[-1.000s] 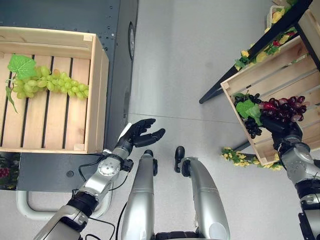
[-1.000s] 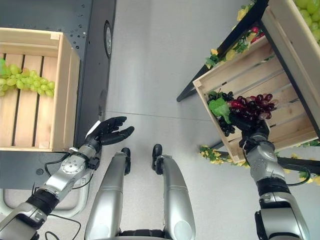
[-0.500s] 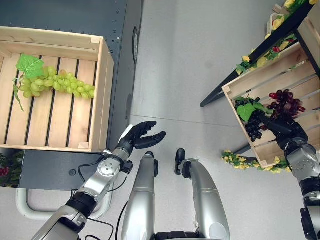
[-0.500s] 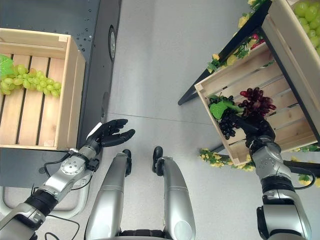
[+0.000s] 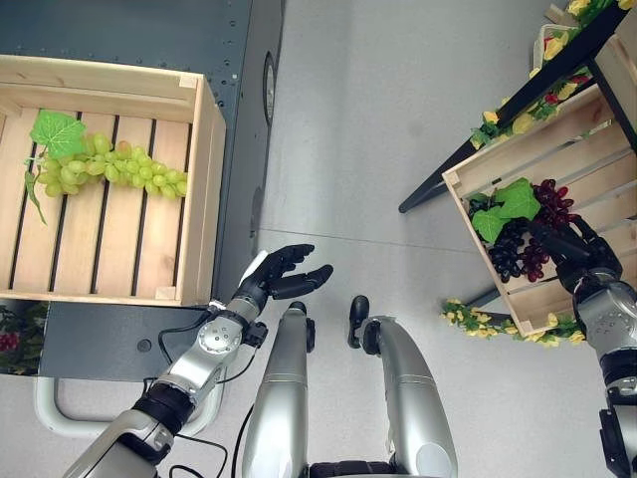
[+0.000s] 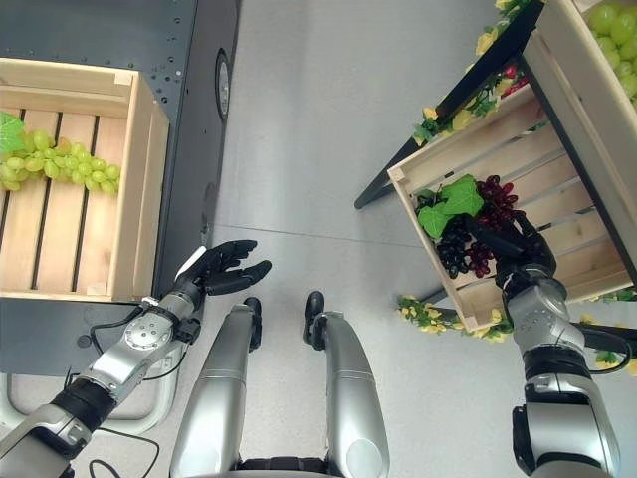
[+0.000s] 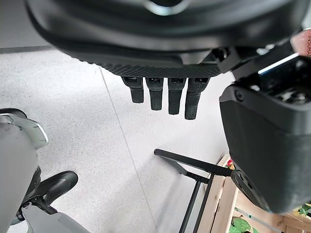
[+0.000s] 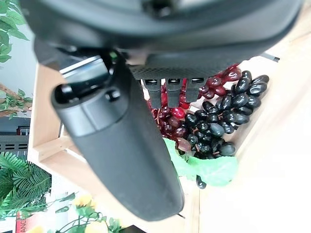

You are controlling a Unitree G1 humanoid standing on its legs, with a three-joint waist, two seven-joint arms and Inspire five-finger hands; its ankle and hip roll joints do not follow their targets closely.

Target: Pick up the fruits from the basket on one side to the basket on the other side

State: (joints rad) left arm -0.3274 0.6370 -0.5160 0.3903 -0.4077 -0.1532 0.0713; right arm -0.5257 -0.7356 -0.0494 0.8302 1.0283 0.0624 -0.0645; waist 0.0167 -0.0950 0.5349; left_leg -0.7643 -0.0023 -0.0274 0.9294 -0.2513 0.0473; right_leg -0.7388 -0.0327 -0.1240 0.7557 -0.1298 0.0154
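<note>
The right robot hand (image 5: 580,261) reached into the tilted wooden crate (image 5: 550,149) on its side, with its fingers (image 8: 166,92) held straight and released, grasping nothing. Their tips lay on or just above the dark grapes (image 5: 525,246); I could not tell whether they touched. The reddish grapes (image 8: 167,120) and green leaves (image 5: 506,205) lay just past the fingers, all inside this crate and just set down. I judged the hand had just let go of the bunch. The left robot hand (image 5: 280,278) hung relaxed and empty over the floor, beside the other crate (image 5: 202,189), where green grapes (image 5: 109,164) already rested.
</note>
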